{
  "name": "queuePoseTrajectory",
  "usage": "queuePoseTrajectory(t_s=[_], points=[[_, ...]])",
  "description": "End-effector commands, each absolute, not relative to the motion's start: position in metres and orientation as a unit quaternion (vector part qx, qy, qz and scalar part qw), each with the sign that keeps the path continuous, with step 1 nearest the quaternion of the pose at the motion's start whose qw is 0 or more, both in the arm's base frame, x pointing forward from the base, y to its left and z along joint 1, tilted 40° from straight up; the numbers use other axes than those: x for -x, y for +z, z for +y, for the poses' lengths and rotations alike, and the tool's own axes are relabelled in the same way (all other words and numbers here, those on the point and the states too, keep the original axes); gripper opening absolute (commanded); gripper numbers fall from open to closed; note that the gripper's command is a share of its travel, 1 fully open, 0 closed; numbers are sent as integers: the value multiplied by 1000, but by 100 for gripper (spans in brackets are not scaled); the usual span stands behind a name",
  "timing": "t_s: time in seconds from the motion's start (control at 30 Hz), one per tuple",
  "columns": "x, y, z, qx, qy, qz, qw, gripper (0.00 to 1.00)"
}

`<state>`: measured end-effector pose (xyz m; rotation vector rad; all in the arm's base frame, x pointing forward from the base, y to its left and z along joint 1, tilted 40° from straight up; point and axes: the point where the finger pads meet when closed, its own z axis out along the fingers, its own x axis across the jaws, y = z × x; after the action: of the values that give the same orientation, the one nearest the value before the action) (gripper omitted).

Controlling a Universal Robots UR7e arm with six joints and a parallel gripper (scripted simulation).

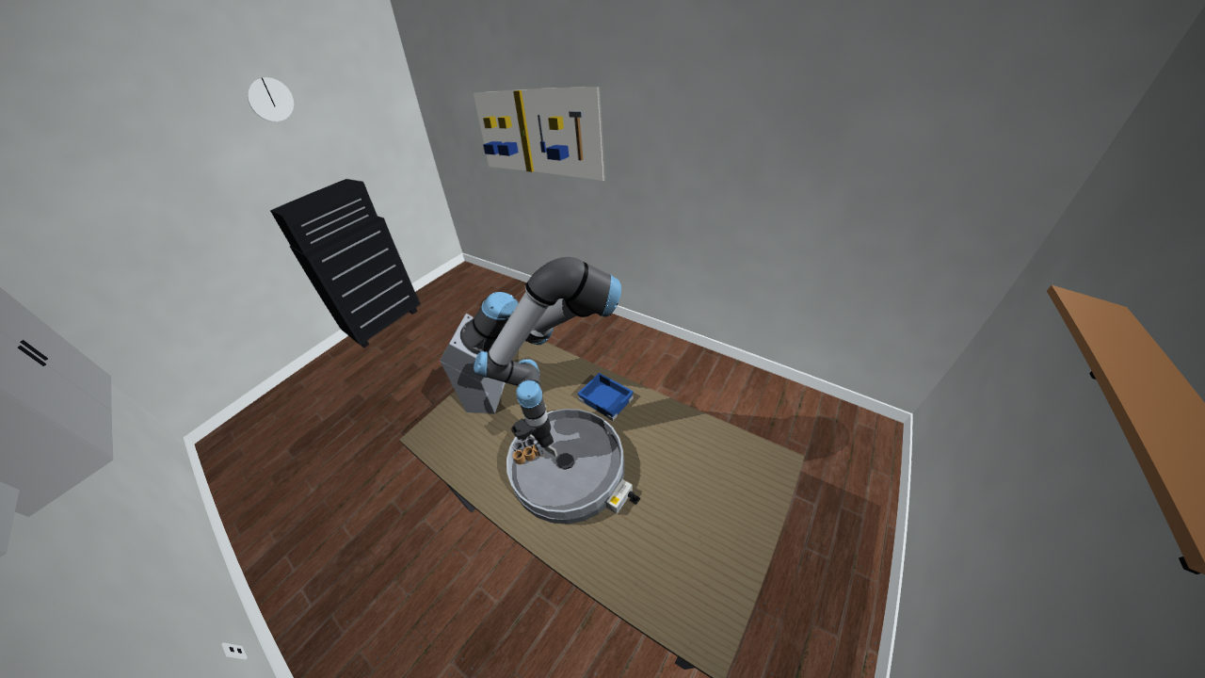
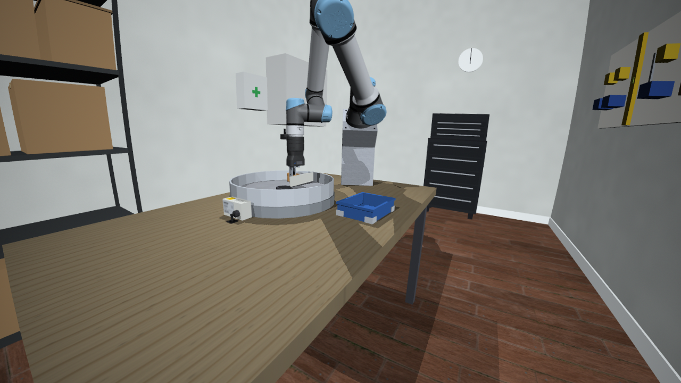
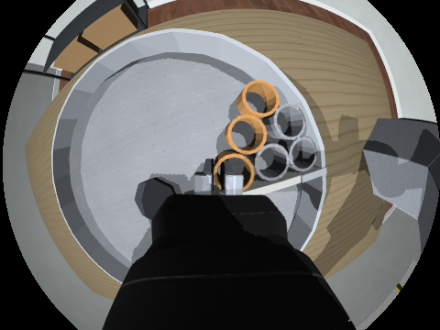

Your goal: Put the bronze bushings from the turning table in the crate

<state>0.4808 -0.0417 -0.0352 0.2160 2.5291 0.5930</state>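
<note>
The round grey turning table (image 1: 572,463) stands on the wooden bench, also in the exterior view (image 2: 281,192). In the wrist view three bronze bushings stand upright in a row: one (image 3: 259,98) farthest, one (image 3: 246,134) in the middle, and the nearest (image 3: 233,170) under my fingers. Three steel bushings (image 3: 291,121) (image 3: 302,153) (image 3: 271,161) stand beside them against a white fence (image 3: 293,179). My gripper (image 3: 216,169) (image 1: 538,444) (image 2: 292,169) is shut on the wall of the nearest bronze bushing, low inside the table. The blue crate (image 1: 604,394) (image 2: 365,205) sits empty beside the table.
A small white control box (image 2: 236,208) sits at the table's rim. The table has a raised wall all round. The robot's grey pedestal (image 2: 358,152) stands behind the crate. A black hub (image 1: 564,460) marks the table's centre.
</note>
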Motion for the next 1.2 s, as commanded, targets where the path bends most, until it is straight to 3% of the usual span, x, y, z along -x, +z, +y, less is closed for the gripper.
queuePoseTrajectory(t_s=[0.0, 1.17], points=[[-481, -34, -42, -80, 219, 936, 265, 0], [-473, -23, -48, -80, 219, 936, 265, 0]])
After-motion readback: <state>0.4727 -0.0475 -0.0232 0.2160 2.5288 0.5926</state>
